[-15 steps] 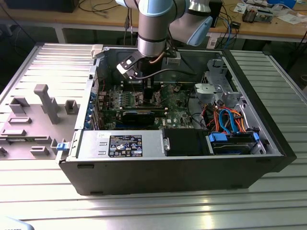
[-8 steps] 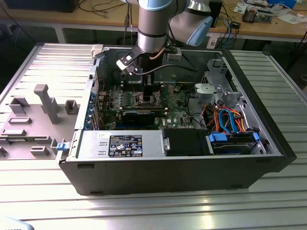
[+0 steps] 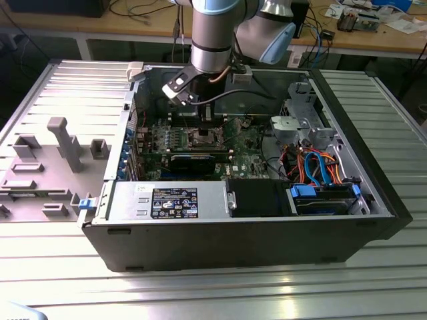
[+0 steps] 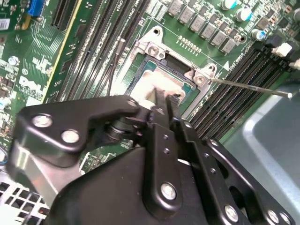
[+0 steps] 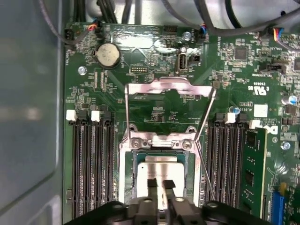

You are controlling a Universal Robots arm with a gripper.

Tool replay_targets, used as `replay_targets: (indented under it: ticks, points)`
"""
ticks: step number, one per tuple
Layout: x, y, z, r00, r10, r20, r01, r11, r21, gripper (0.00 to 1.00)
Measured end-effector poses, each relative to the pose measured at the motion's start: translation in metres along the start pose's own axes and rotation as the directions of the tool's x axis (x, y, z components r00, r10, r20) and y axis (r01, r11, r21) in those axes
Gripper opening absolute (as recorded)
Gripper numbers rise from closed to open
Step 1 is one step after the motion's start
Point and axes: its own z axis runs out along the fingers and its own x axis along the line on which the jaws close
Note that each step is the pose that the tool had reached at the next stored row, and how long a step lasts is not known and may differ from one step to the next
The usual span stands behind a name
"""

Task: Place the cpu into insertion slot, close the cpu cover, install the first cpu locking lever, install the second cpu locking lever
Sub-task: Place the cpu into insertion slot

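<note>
Arm (image 3: 213,33) is reaching straight down into the computer case (image 3: 233,243), gripper (image 5: 161,185) pointing at the cpu (image 5: 161,168) lying in the insertion slot (image 5: 124,171), fingers (image 5: 152,184) nearly closed, gripping nothing.

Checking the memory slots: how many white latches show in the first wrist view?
4: two white latches on one side of the insertion slot, two on the other; more may be hidden.

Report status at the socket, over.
Pincer low over the cpu; cpu lying in the insertion slot. Cpu cover open, flipped back. Locking lever unlatched, sticking out sideways.
</note>
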Motion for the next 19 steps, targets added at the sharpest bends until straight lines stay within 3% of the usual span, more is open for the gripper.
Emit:
replay_targets:
  ticks: [3, 9, 19]
  points:
    - [-0.0006, -0.0001, 0.0006, 0.9999, -0.014, 0.0004, 0.014, 0.9999, -0.0002, 0.11]
    - [-0.0032, 0.0010, 0.0073, 0.9999, -0.015, -0.0002, 0.015, 0.9999, 0.0086, 0.11]
    - [-0.0041, 0.0058, 0.0094, 0.9999, -0.015, -0.0012, 0.015, 0.9998, 0.0110, 0.11]
